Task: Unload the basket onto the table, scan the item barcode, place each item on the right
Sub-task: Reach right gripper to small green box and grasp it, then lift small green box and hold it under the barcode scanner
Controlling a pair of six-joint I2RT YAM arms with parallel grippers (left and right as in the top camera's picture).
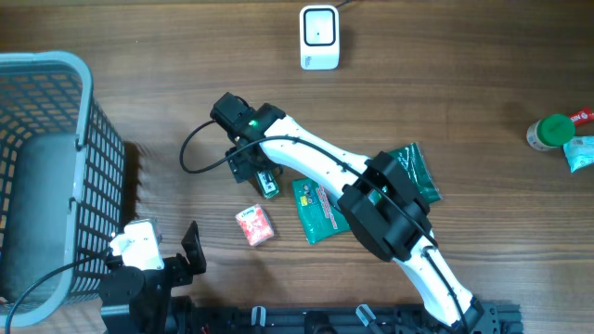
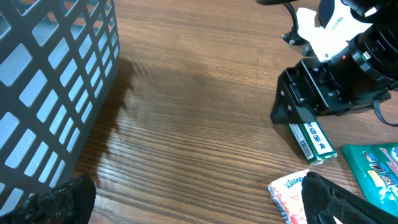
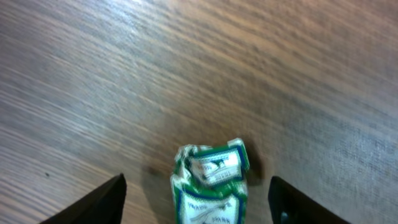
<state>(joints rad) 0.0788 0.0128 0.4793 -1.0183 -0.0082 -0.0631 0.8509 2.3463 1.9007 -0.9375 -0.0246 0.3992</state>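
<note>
Green pack [image 1: 269, 184], overhead: flat on the surface [image 1: 445, 74], right under the right end effector [image 1: 265, 176], so only its near end pokes out past the fingers. The long axis runs away from the robot, and the far end seems to lean a bit to the robot's left.
Nearer arm, overhead: the right one, easily. The left end effector [image 1: 167, 249] sits back by the basket [image 1: 56, 63], well apart from the pack.
Scanner [image 1: 319, 37], overhead: white unit on the far side of the surface, well apart from the right end effector. My guess is the pack has to be lifted and carried over to it.
Green pack [image 2: 313, 141], left wrist view: sticks out from beneath the right end effector [image 2: 303, 117] toward this camera. Bars that look like the barcode sit on the side face at the left.
Red pack [image 2: 287, 191], left wrist view: near the green one, apart from it as far as I can tell.
Left end effector [image 2: 199, 205], left wrist view: fingers spread wide, nothing between them.
Green pack [image 3: 211, 180], right wrist view: dead centre between the fingers, crumpled end pointing away from the camera. Its long axis lies crosswise to the line from finger to finger.
Right end effector [image 3: 199, 202], right wrist view: open and holding nothing, with each finger standing clear of the pack and bare wood showing on both sides.
Next move, my take: the fingers already line up to close across the narrow width, so I doubt any twisting is needed.
</note>
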